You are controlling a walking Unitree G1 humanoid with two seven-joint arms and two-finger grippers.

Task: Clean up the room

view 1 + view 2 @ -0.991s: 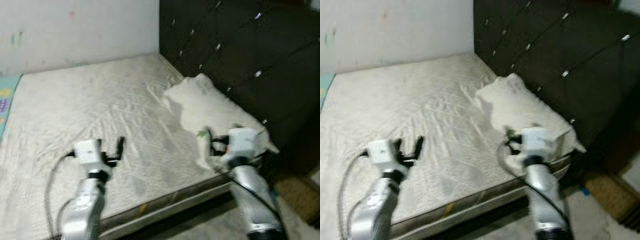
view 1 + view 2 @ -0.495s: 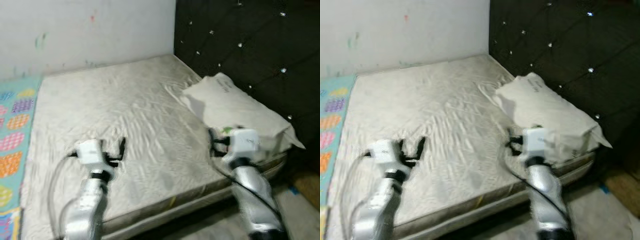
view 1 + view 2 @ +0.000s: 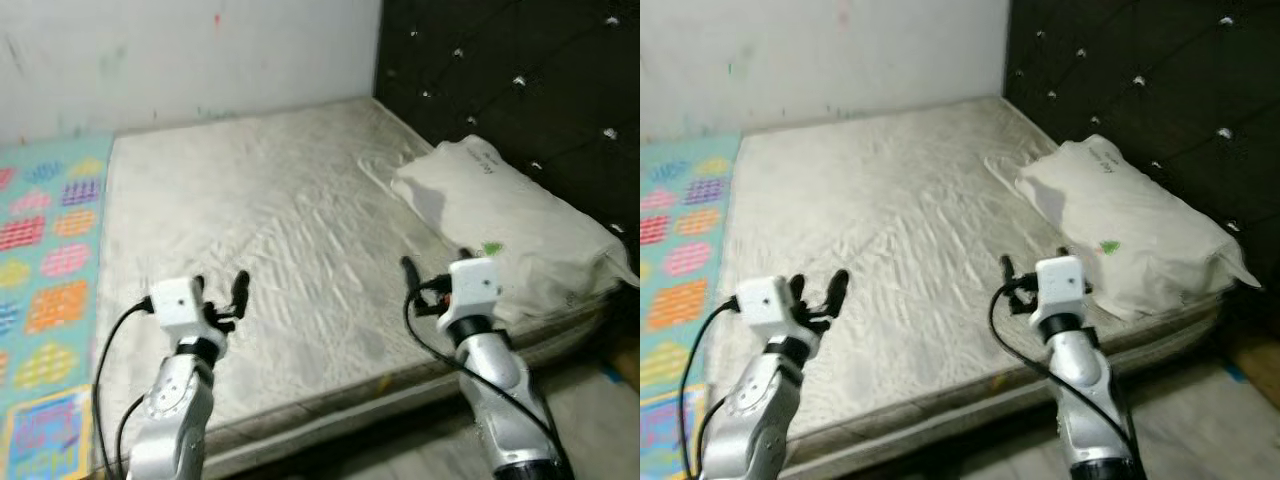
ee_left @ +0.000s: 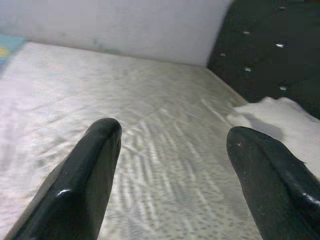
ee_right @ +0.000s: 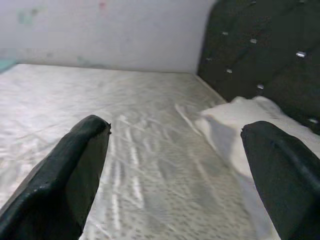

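1. Left eye view gives you the mattress, bare and wrinkled.
2. Your pillow lies by the headboard, long axis along it, just beyond the right gripper.
3. Both it and the left gripper hover spread wide, empty.

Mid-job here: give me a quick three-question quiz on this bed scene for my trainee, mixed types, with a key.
1. True or false: the pillow lies against the dark headboard.
2. Which is open: A) left gripper alone, B) right gripper alone, C) both?
3. What colourful thing lies along the mattress on the robot's left?

Key: 1 true. 2 C, and both hold nothing. 3 the play mat.
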